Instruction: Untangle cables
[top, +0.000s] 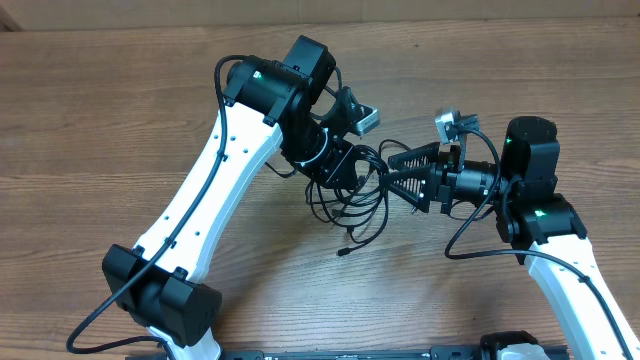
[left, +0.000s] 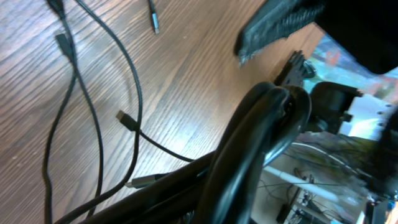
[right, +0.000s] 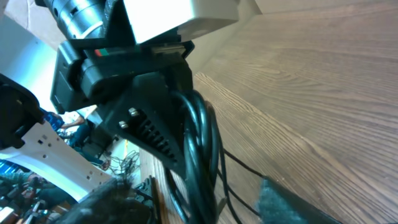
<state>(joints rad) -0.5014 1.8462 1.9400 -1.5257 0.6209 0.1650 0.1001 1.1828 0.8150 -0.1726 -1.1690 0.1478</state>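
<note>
Overhead: the left end effector (top: 350, 165) is clenched on the cables (top: 352, 208), and their loose loops spread over the worktop (top: 120, 110). The right end effector (top: 393, 170), released, points left just beside that bunch and is the nearer free one.

Left wrist: slack cables (left: 135, 93) trail across the wood.

Right wrist: the gripped cables (right: 200, 143) stand roughly upright, dead ahead.

Overhead looks straight down on the table (top: 120, 100) from high up, with the cables (top: 350, 195) at mid-table. Left wrist sits very close to the cables, well above the wood, facing right past them toward the right arm's ridged finger (left: 273, 25). Right wrist, equally close, faces left at the left arm's finger (right: 143, 124); all three views share the cables.
</note>
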